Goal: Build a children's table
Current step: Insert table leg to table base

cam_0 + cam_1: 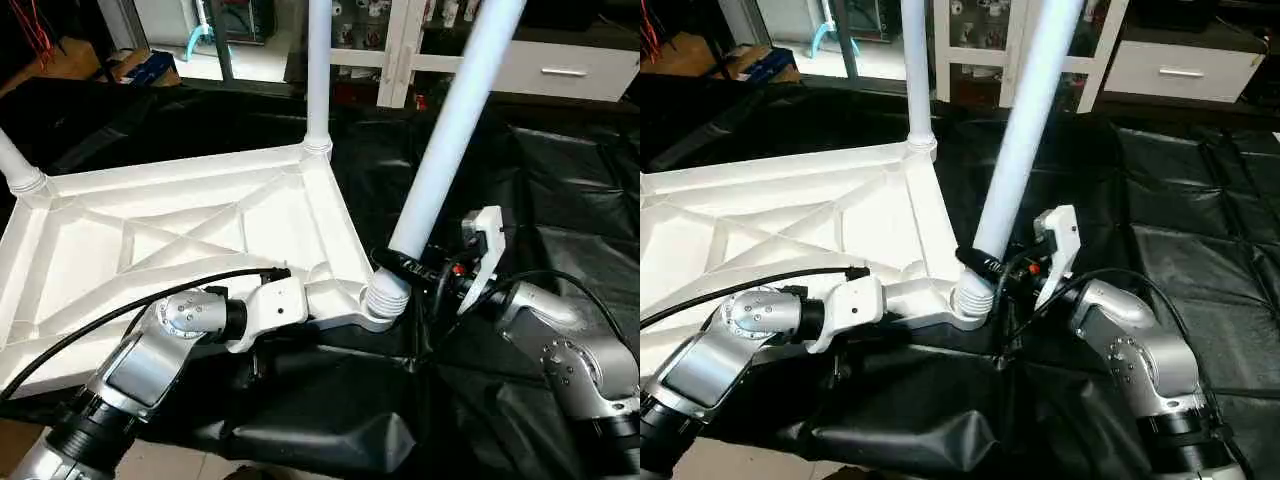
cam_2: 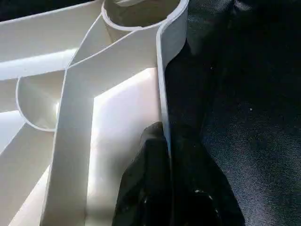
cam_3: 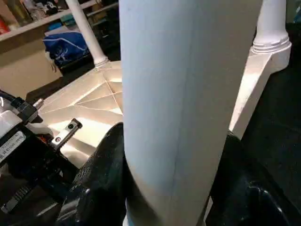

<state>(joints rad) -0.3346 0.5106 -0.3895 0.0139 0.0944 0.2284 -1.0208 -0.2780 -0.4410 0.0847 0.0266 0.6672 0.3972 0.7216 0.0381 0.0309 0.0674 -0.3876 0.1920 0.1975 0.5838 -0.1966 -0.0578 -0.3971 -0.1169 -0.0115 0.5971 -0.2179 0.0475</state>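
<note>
Table top (image 1: 170,235) lies upside down on the black sheet (image 1: 560,180), ribbed underside up, X ribs visible. Three legs in view at corner sockets: one at the far corner (image 1: 318,70), upright; one at the far left corner (image 1: 18,165), leaning out of frame; one at the near right corner (image 1: 455,125), tilted to the right, its ribbed base at the socket (image 1: 385,300) but not seated in it. Right gripper (image 1: 410,265) is clamped around that tilted leg just above the socket, one black finger (image 3: 101,174) on each side of the tube in the right wrist view, jaws at roughly half span set by the tube. Left gripper (image 2: 169,183) is pinched nearly closed on the thin side wall of the top, close to the same near right corner; left wrist view shows one finger inside the rim and one outside against the sheet, wall between them. Left forearm (image 1: 150,350) comes in low across the near edge of the top, black cable (image 1: 120,310) running along it. White cabinet (image 1: 560,60) with a drawer sits behind the sheet, well apart from the table.
</note>
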